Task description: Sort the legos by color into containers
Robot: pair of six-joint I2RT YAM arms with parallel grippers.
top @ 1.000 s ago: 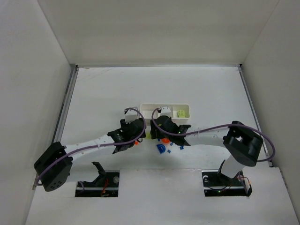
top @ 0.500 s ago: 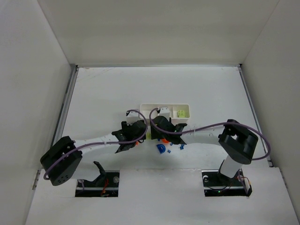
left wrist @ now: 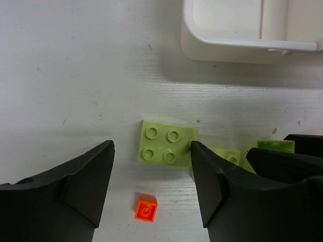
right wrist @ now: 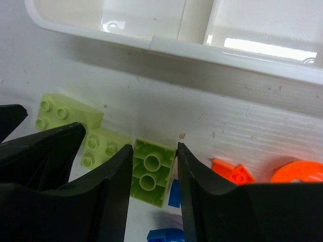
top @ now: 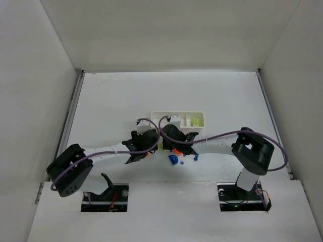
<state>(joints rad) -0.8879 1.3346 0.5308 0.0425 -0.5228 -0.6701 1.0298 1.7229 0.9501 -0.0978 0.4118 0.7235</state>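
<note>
Two arms are meeting just in front of the white tray [top: 189,113], where loose legos are lying scattered on the surface [top: 111,101]. The right tool [right wrist: 153,147] is clamping an upturned lime-green brick [right wrist: 149,171] between its fingers, both inner faces pressing the brick's sides and its hollow underside facing the wrist camera (whether it is resting on the surface or riding just above it cannot be told). Two more lime-green bricks [right wrist: 68,115] are sitting touching each other just to its left, while an orange piece [right wrist: 232,171] and small blue bits [right wrist: 174,194] are lying to its right, all short of the tray's near wall.

The left tool [left wrist: 151,147] is standing with its fingers spread apart, straddling a flat lime-green brick [left wrist: 164,143] with four studs facing up. A tiny orange brick [left wrist: 146,207] is lying between the fingers, nearer the wrist. The tray's rounded corner is showing beyond them. In the overhead view a lone lime-green piece [top: 194,121] is sitting in the tray's right-hand compartment.
</note>
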